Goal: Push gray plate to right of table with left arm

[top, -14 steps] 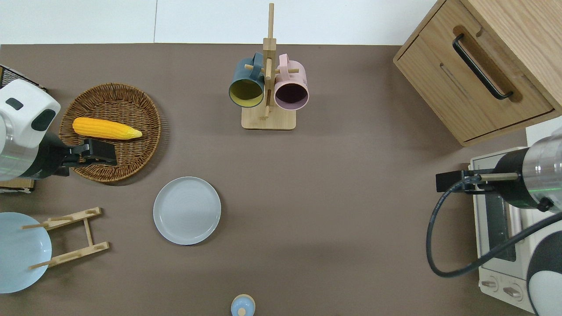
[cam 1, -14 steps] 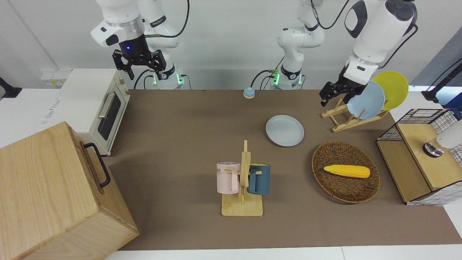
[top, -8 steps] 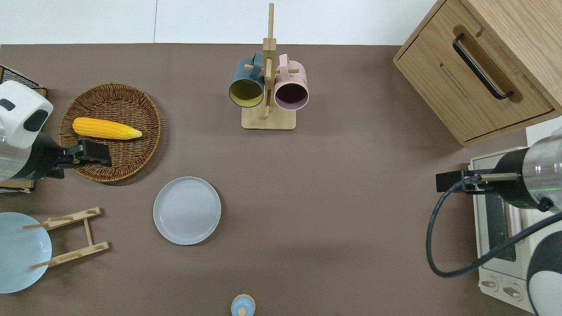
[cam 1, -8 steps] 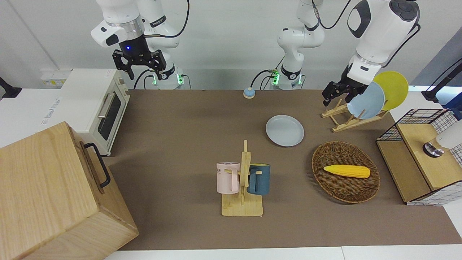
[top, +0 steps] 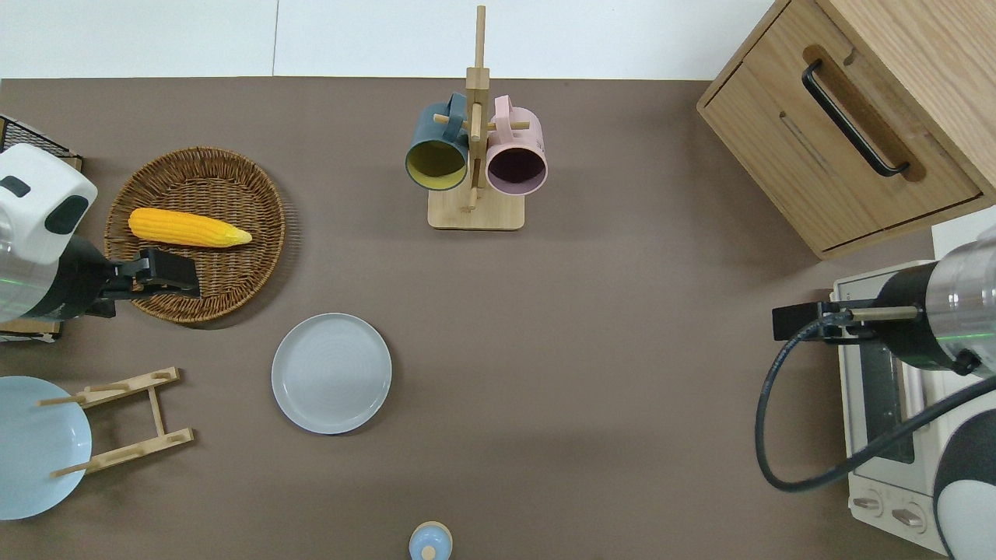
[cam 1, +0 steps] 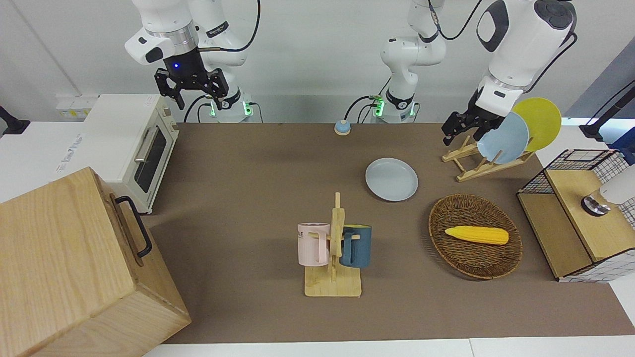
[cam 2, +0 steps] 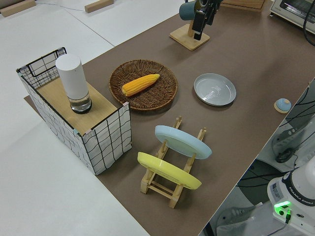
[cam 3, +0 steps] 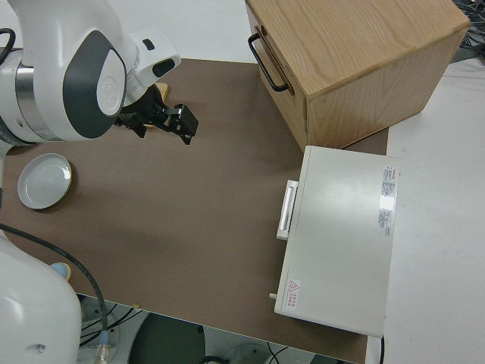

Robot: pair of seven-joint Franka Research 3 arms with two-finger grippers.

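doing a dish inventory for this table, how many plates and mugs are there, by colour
gray plate: 1
sky-blue plate: 1
yellow plate: 1
pink mug: 1
dark blue mug: 1
Total: 5, made up of 3 plates and 2 mugs

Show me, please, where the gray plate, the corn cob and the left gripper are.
gray plate point(top: 331, 373): overhead view, centre of its flat well.
corn cob point(top: 187, 228): overhead view, middle of the cob.
left gripper point(top: 185, 283): overhead view, its fingertip end.
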